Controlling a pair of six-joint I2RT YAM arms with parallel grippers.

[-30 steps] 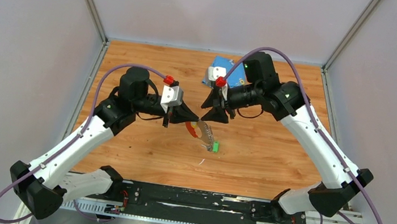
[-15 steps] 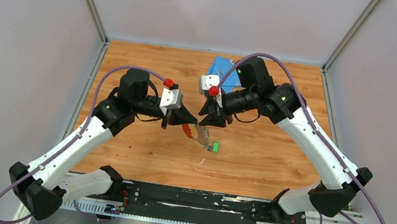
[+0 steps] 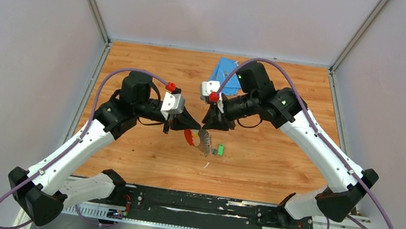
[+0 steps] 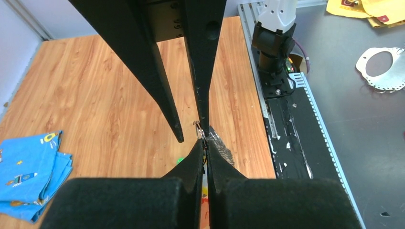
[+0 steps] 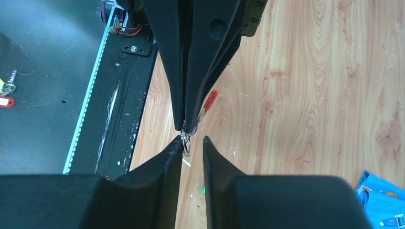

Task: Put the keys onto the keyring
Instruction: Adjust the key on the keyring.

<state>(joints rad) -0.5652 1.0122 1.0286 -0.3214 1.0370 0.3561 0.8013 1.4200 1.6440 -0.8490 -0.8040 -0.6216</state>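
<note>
1. Nearest the arm bases, the green key [image 3: 220,149] lies flat on the counter [image 3: 277,158], below the 2 sets of fingertips and apart from both.
2. The left fingers [image 4: 193,160] are pressed fully shut on the keyring [image 3: 203,140], which hangs off the counter. A sliver of yellow [image 5: 202,113] shows beside them. I cannot tell whether it is the yellow key.
3. The right fingers [image 5: 169,160] stand tip to tip against the left ones with a narrow gap between them. The small wire ring [image 5: 185,143] sits in that gap, against 1 inner face, and nothing looks clamped.
4. The step appears to be taking the wire ring in the right fingers.
   - Close slowly with the ring centred between the pads, so it is pinched flat and not pushed aside.
   - Hold the left grip firm, because a sideways tug could twist the piece loose.
   - Grip only the wire, leaving its split end free for a key.
5. The keyring's long axis runs from the left fingertips down and away, toward the green key. The red strip [image 5: 210,99] lies back alongside the left fingers, the silvery end points toward the counter, and the wire ring faces the right fingers.
6. Farthest off, behind the right fingers, lies a folded blue cloth [image 3: 226,70].
</note>
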